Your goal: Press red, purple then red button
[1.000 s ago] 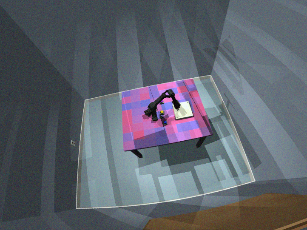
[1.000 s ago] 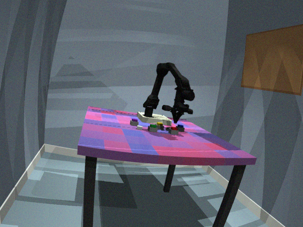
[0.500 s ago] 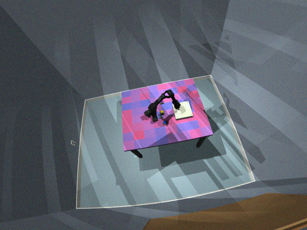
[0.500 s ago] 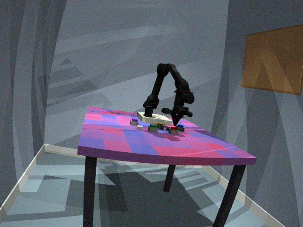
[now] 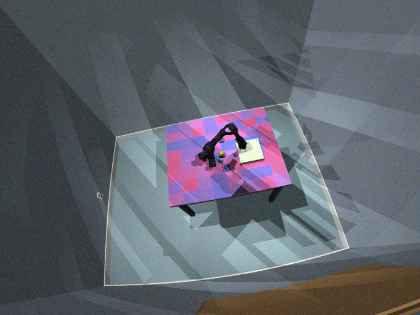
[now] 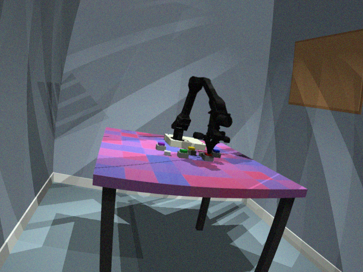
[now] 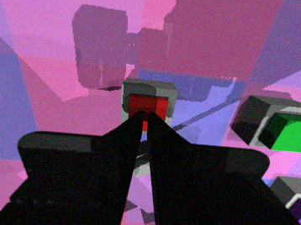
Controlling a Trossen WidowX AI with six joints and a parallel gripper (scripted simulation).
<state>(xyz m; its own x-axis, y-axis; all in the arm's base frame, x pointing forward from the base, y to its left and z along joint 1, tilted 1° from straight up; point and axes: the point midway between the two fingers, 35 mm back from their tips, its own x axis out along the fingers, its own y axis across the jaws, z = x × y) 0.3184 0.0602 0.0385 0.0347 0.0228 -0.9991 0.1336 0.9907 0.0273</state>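
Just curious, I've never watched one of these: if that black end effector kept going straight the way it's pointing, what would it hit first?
The red button. The shut end effector points down at it, fingertips at its near edge; whether they already touch is hard to tell.

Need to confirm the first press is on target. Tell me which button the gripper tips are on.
The red button: the shut gripper has its tips on its cap. The green button sits off to the side, untouched.
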